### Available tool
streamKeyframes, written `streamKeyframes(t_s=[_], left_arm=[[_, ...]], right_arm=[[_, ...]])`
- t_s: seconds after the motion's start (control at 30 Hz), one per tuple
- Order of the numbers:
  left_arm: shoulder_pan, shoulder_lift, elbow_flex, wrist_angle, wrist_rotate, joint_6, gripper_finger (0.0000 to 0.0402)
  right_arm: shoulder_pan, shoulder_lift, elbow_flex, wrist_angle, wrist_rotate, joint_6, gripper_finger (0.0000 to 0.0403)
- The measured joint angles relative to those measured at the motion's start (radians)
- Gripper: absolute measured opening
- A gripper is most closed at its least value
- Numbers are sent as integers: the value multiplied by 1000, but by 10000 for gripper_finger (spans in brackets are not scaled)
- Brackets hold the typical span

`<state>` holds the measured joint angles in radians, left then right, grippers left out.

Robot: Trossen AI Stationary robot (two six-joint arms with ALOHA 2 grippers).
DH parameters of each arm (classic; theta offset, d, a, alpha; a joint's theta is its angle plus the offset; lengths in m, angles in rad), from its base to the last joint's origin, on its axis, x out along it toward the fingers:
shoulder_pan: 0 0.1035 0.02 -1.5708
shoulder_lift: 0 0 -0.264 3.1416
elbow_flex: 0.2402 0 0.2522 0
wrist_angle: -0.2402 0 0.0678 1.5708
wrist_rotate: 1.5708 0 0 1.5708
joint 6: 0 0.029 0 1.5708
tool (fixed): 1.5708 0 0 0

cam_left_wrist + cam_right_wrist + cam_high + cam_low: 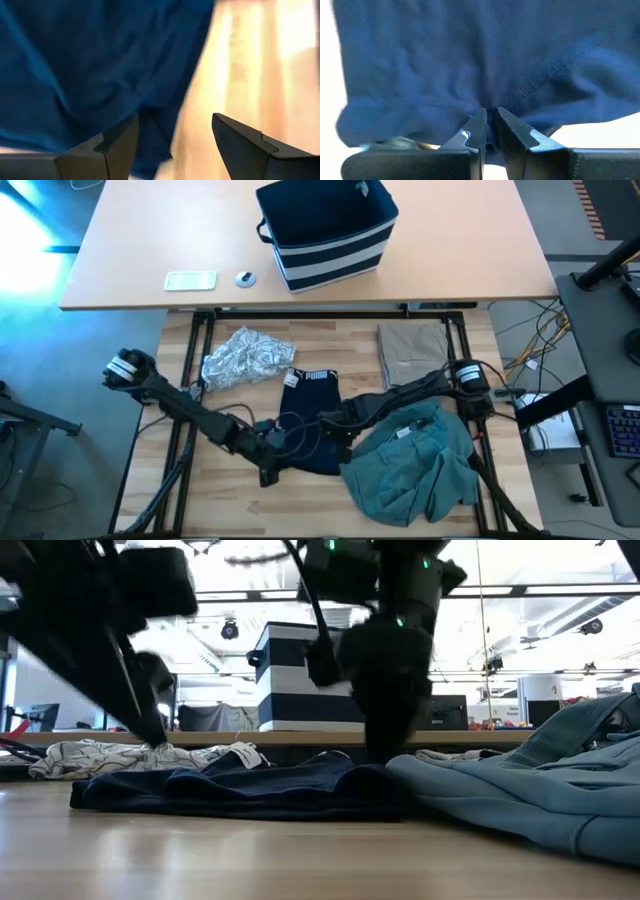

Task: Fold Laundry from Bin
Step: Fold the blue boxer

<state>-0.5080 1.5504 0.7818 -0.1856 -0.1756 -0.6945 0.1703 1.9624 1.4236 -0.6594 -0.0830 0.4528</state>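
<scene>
Right claw [490,131] pinching navy shorts [308,420] hem, nearly closed; left claw [172,145] gaping empty beside shorts. I'm advising matched corner grip.

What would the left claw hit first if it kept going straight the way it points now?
Most likely the dark navy garment, whose edge lies just ahead of the open left claw, with bare wooden table beside it; depth is unclear.

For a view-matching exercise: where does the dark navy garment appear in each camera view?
High view: navy garment at centre, between both arms.
Low view: flat across the left-middle.
Left wrist view: fills the upper left.
Right wrist view: fills the frame, pinched by the right hand.
Shared landmark: teal garment beside it.
</scene>
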Motion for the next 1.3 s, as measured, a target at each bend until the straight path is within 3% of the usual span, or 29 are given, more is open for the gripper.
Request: streamKeyframes(t_s=[0.17, 0.27, 0.53, 0.77, 0.93, 1.17, 1.3], left_arm=[[1, 119, 2, -17, -28, -31, 237], [-2, 117, 8, -92, -39, -82, 237], [-32, -68, 1, -259, -27, -111, 237], [-32, -159, 0, -198, -105, -71, 237], [-32, -69, 1, -94, -123, -32, 237], [-30, 103, 1, -121, -131, -82, 237], [-31, 121, 8, -182, -135, -86, 237]], right_arm=[[4, 5, -41, 13, -13, 2, 38], [6, 3, -59, 12, -26, -24, 38], [6, 2, -57, -13, -33, -81, 38], [6, -8, -42, -17, -33, -87, 38], [6, -21, -42, -16, -30, -87, 38], [18, -23, -44, -19, -35, -122, 38], [31, -23, -45, -23, -82, -158, 38]])
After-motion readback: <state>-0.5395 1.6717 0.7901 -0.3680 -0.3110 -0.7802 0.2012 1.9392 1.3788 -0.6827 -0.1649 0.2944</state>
